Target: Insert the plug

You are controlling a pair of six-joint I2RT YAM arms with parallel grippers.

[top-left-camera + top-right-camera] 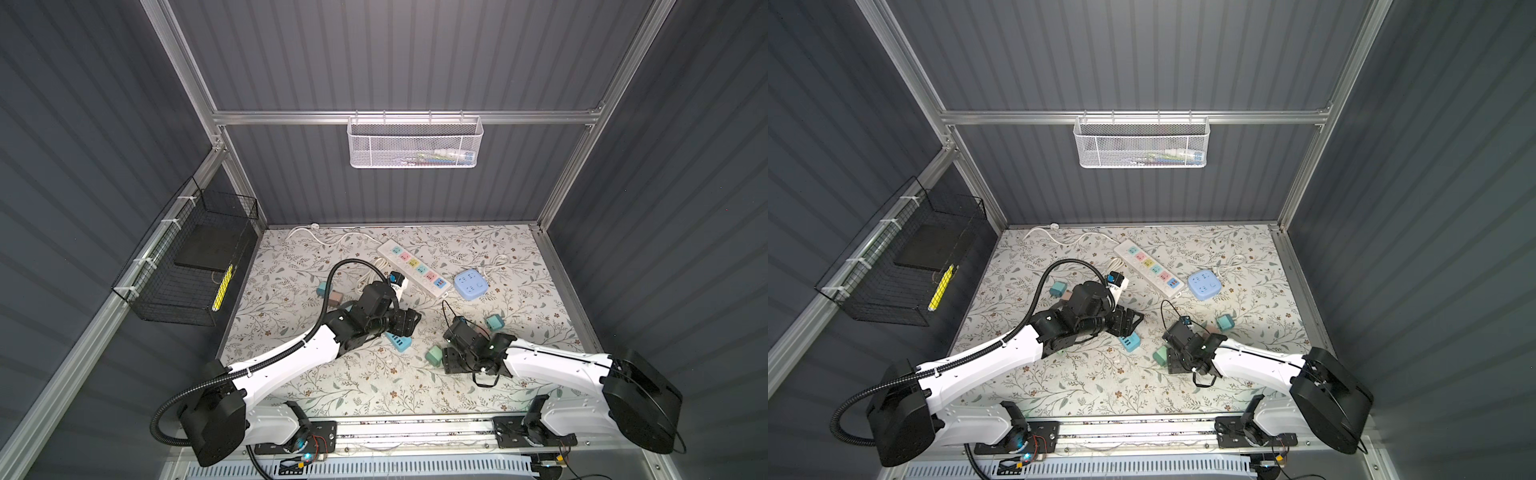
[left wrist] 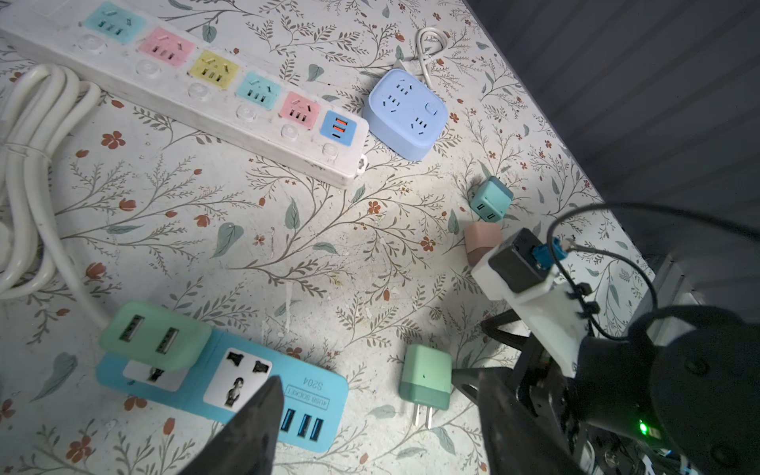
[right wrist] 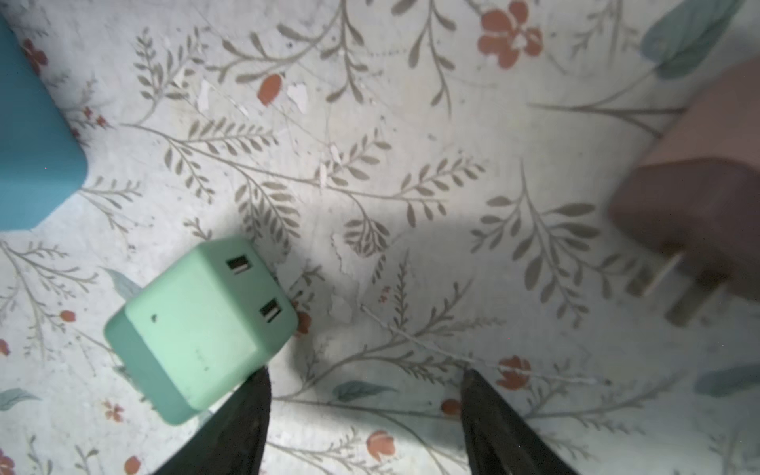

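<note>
The flat sky-blue plastic socket block with three USB ports (image 2: 304,390) bears upside-down print: "S204" and, boxed beside it, what reads "4USB SOCKET".

In the right wrist view the pink plug (image 3: 695,197) is blurred and, like the blue socket block (image 3: 37,135), cut off.

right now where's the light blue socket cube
The light blue socket cube lies right of centre in a top view, beside the USB end of the white power strip.
</note>
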